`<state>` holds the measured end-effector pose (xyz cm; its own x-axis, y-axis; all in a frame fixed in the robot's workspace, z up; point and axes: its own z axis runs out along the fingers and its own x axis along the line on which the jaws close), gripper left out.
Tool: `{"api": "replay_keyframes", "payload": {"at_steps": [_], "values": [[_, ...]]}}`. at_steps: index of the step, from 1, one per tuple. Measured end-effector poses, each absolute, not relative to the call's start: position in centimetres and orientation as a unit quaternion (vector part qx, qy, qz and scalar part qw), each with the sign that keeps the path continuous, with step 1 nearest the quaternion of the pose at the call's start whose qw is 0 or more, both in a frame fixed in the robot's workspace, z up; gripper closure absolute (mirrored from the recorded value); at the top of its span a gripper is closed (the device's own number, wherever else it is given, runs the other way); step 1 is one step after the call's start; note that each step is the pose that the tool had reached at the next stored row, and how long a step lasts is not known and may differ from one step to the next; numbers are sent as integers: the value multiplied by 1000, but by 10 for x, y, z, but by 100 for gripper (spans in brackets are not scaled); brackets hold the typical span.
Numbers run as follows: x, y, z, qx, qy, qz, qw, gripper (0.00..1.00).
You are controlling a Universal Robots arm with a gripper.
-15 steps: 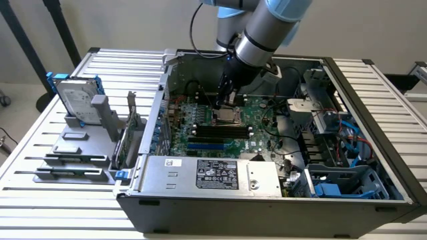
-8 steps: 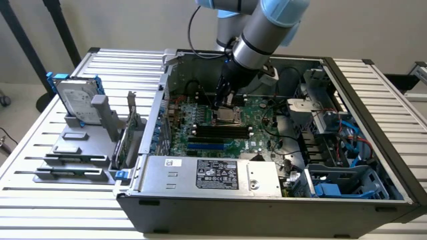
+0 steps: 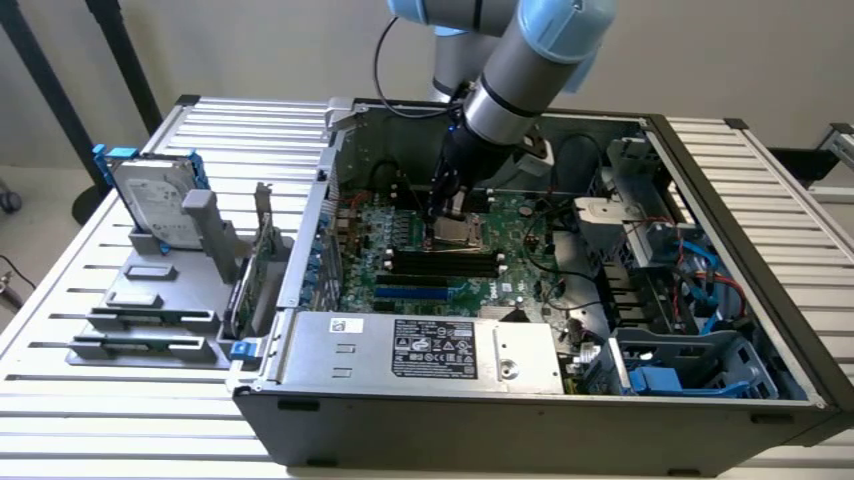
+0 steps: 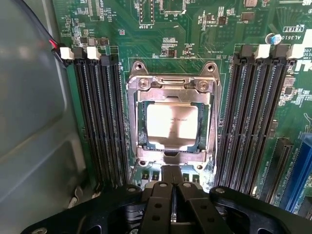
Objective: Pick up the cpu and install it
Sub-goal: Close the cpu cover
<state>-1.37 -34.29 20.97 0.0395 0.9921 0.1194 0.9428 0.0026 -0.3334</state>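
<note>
Standing at the exterior view's left, a hard drive (image 3: 150, 200) rests on the tabletop (image 3: 134, 405). Mid-frame, the gripper (image 4: 171, 174) hangs over the cpu (image 4: 171, 120), jaws together and empty. The cpu lies flat in its socket (image 4: 170, 84) between 2 banks of memory slots (image 4: 100, 122), so placing looks done. Cables (image 3: 701, 265) crowd the exterior view's right.

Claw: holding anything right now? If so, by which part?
Nothing is held. The claw is shut with nothing between its fingers. The cpu lies in the socket, clear of it.
</note>
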Motion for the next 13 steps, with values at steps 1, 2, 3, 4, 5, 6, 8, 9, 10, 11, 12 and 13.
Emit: {"api": "replay_keyframes", "payload": {"at_steps": [1, 2, 3, 4, 5, 6, 8, 9, 10, 11, 12, 13], "values": [[-14, -343, 209, -702, -689, 75, 163, 89], [-14, -343, 207, -702, -689, 75, 163, 89], [-14, -343, 206, -702, -689, 75, 163, 89], [-14, -343, 205, -702, -689, 75, 163, 89], [-14, -343, 204, -702, -689, 75, 163, 89], [-14, -343, 203, -702, -689, 75, 163, 89], [-15, -343, 201, -702, -689, 75, 163, 89], [-15, -343, 199, -702, -689, 75, 163, 89], [-15, -343, 199, -702, -689, 75, 163, 89], [-15, -343, 198, -702, -689, 75, 163, 89], [-15, -343, 197, -702, -689, 75, 163, 89], [-15, -343, 197, -702, -689, 75, 164, 89]]}}
